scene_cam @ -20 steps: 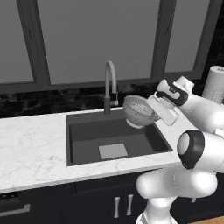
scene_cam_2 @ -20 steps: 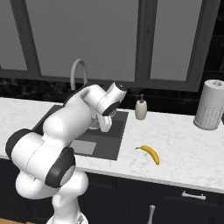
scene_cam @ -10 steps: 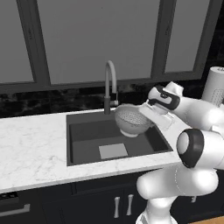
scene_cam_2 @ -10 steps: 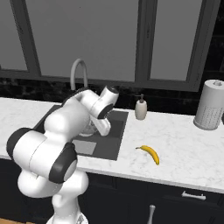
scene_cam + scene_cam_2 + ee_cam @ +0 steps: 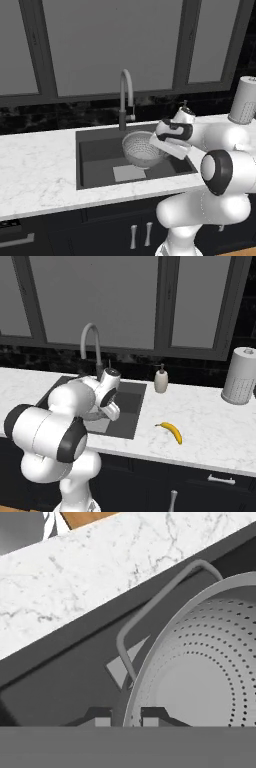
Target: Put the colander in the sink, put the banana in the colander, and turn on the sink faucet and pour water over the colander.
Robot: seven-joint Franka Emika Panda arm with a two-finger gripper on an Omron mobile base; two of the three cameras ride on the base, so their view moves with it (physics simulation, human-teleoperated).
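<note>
lower than a second ago, the colander [image 5: 144, 148] now hangs inside the sink [image 5: 95, 150] instead of above its right rim, and the arm has dropped with it. the gripper [image 5: 126, 716] is clamped on the colander's rim, one fingertip [image 5: 102, 718] outside the wall and the other inside the bowl, as the hand view shows. from the gripper the bowl spreads ahead and to the right in that view, tilted, its perforated inside facing the camera, with a thin wire handle [image 5: 150, 607] arching off the rim just beyond the fingers. below and past the gripper lies the dark sink floor with its lighter square patch [image 5: 129, 173]; whether the bowl touches the floor cannot be told. the faucet [image 5: 125, 98] stands just behind the gripper's load, at the back edge of the basin. the banana [image 5: 171, 431] lies on the marble counter [image 5: 210, 416], well apart from the gripper to its right, outside the sink.
</note>
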